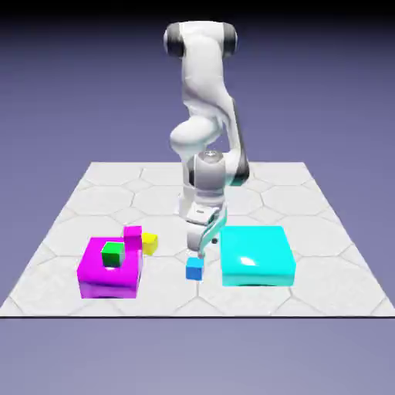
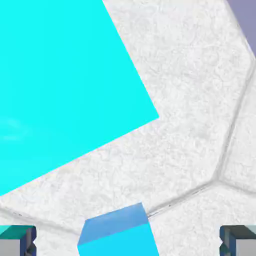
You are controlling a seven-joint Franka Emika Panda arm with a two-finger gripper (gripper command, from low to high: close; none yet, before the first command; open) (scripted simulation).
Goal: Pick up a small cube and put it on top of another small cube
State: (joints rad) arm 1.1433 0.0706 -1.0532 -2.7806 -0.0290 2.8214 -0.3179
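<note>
You see one tiny matte blue cube point(image 1: 194, 268) just beside the one glossy cyan block point(image 1: 258, 256), below your open gripper's point(image 1: 198, 248) spread fingers; one yellow cube point(image 1: 150, 244) sits farther off, past the blue one.

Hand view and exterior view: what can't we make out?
- Tiny blue cube: hand view, its lower part cut by the bottom edge.
- Large cyan block: hand view, cut by the top and left edges.
- Tiny yellow cube: exterior view, partly behind the small magenta cube.
- Gripper: exterior view, too small to judge its gap to the blue cube.
</note>
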